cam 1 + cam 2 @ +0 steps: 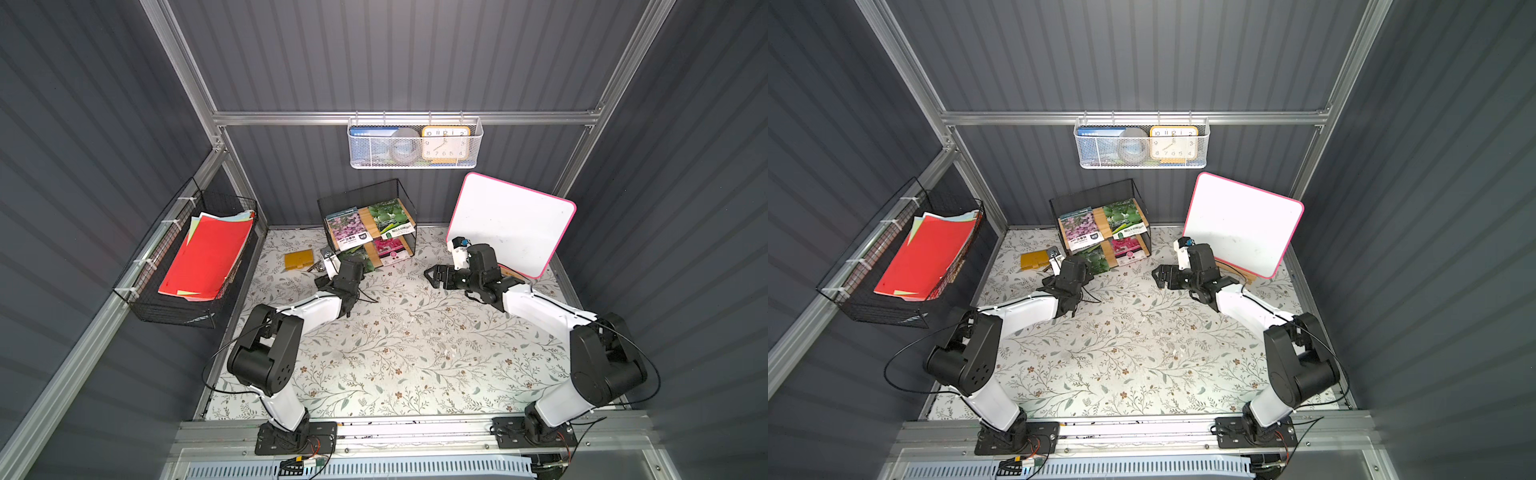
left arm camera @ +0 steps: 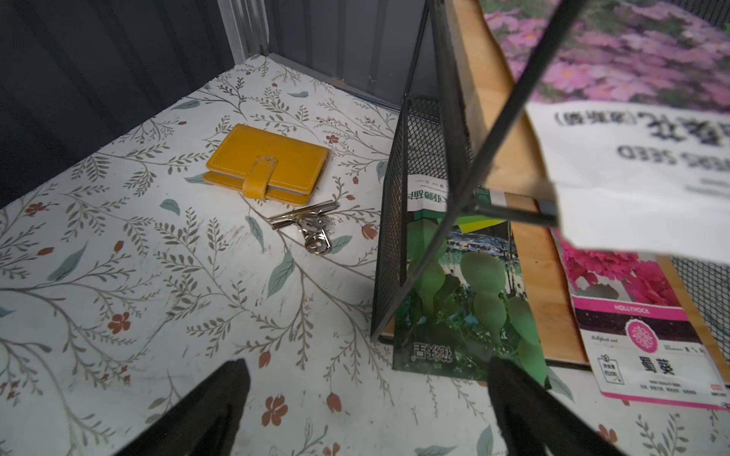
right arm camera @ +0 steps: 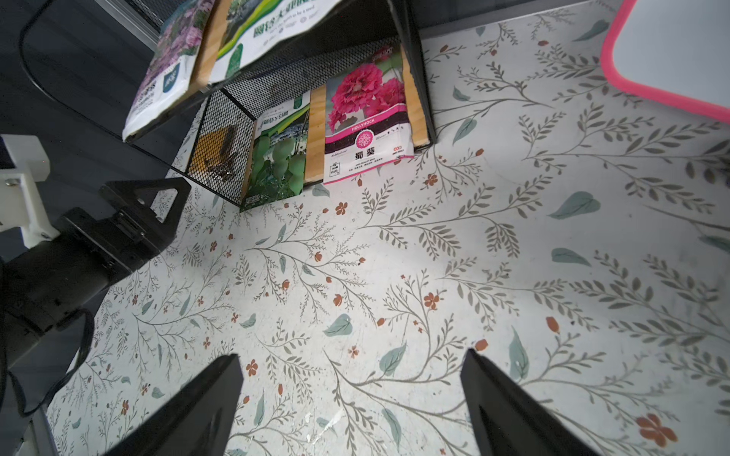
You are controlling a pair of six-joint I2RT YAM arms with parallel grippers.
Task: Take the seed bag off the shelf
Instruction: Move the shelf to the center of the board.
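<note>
Green seed bag (image 2: 470, 300) lies flat on lower board of shelf (image 2: 549, 300), near end overhanging front edge. Pink bag (image 2: 640, 316) lies beside it; mustn't drag that along. My left claw (image 2: 367, 367) spread wide, empty, just in front above worktop (image 2: 158, 276). I'd shift toward bag, pinch overhang only, clear of wire post, slide straight out. Right claw (image 3: 351, 355) also wide open, empty, well apart.

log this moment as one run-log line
stage: pre-grasp | left claw: open, empty, facing green seed bag on lower tier | right claw: open, empty | shelf: nothing taken off yet
</note>
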